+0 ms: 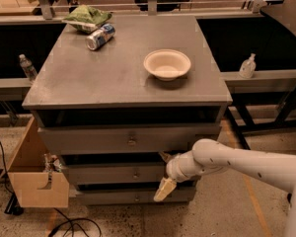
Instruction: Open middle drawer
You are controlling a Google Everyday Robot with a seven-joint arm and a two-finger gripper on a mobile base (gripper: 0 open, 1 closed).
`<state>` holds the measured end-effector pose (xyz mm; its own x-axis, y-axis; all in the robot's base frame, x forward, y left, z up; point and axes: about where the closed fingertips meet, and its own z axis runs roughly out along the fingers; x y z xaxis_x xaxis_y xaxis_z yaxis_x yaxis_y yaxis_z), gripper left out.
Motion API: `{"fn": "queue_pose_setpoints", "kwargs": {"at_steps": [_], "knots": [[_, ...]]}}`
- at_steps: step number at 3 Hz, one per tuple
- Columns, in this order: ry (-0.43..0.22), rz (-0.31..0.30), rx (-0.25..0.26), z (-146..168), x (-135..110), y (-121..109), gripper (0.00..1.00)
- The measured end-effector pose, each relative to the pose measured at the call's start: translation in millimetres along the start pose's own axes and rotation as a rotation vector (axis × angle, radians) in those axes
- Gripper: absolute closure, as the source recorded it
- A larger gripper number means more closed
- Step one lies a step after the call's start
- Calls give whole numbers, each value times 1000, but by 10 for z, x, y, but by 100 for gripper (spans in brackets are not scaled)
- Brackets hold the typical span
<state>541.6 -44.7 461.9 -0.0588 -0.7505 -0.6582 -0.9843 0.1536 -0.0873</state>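
Three grey drawer fronts sit one under the other in the grey cabinet (113,83) in front of me. The middle drawer (103,175) is the one between the big top drawer (89,141) and the thin bottom drawer (108,197). It has a small round knob (135,174) in the middle of its front. A dark gap shows just above it, under the top drawer. A white arm (246,162) reaches in low from the right side. Its gripper (164,173) is at the right end of the middle drawer, a little way from the knob. The two fingers (163,188) are apart. One pale finger points down over the bottom drawer, and the other small tip pokes up by the dark gap. I cannot tell if they touch the drawer front. I also cannot tell how far out the middle drawer is. On top of the cabinet sits a pale bowl (166,64), right way up, toward the right. A can (100,36) lies on its side at the back left, just beside a green bag (86,18). A water bottle (27,67) stands on a ledge to the left, and a small pump bottle (247,66) stands on a ledge to the right. A cardboard box (37,181) sits on the floor by the cabinet's left side, with black cables (64,223) near it.
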Motion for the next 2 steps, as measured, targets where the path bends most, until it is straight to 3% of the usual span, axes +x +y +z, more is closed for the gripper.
{"fn": "queue_pose_setpoints", "kwargs": {"at_steps": [1, 2], "knots": [[12, 6, -6, 80, 51, -21, 0], [17, 11, -6, 115, 87, -41, 18]]}}
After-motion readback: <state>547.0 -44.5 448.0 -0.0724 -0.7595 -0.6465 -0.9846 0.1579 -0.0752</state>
